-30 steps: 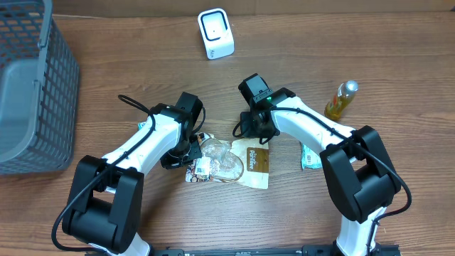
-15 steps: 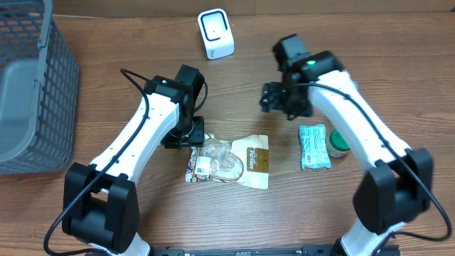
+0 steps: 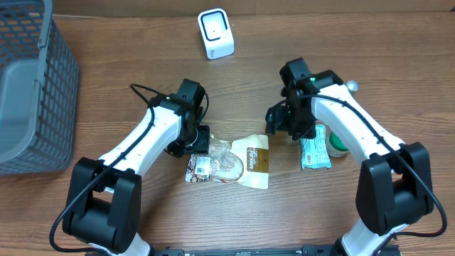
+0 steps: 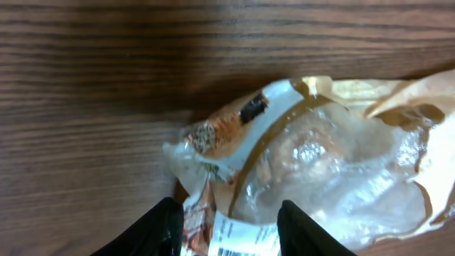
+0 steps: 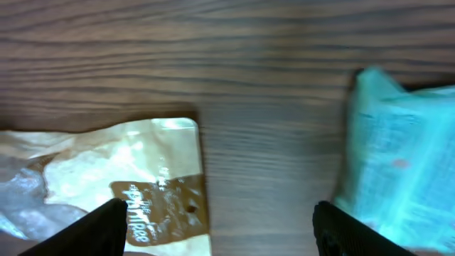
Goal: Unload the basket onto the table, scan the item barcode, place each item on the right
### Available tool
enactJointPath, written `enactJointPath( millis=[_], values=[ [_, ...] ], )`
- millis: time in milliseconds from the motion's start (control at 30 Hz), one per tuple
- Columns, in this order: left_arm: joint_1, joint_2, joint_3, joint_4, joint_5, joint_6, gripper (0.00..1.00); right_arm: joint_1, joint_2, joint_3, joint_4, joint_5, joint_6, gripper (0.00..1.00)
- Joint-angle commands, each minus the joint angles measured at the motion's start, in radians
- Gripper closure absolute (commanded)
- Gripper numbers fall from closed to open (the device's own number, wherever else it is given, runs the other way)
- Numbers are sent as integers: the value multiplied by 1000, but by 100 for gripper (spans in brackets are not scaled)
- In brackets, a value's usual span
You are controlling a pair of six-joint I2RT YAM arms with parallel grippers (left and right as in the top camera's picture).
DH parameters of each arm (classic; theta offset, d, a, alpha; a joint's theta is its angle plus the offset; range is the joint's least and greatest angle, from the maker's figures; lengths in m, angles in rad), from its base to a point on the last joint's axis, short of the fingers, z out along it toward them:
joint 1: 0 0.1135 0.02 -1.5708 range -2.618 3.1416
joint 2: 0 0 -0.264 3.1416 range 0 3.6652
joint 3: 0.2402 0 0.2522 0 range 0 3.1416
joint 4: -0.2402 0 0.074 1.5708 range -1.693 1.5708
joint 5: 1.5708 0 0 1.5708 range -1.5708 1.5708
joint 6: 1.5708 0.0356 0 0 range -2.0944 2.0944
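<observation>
Clear-plastic bag (image 4: 320,163) just beyond left gripper (image 4: 227,210), seemingly unheld.

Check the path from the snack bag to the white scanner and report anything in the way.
Nothing visible blocks it: only bare table lies between the bag and the scanner. The left end effector is at the bag's left edge, the right end effector off to the right, both aside of that line.
</observation>
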Motion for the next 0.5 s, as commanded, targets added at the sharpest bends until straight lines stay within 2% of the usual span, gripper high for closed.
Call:
enactJointPath(
  millis=[0,333,467],
  values=[
    [-7,-10,-30,37,-8,-39,56,4,4,-44,35,-114,-16,20],
    [-7,-9,-105,123,-27,-63,58,4,4,-145,100,-140,-17,19],
    [-7,-3,-117,130,-36,-81,58,4,4,-196,162,-245,-63,19]
  ],
)
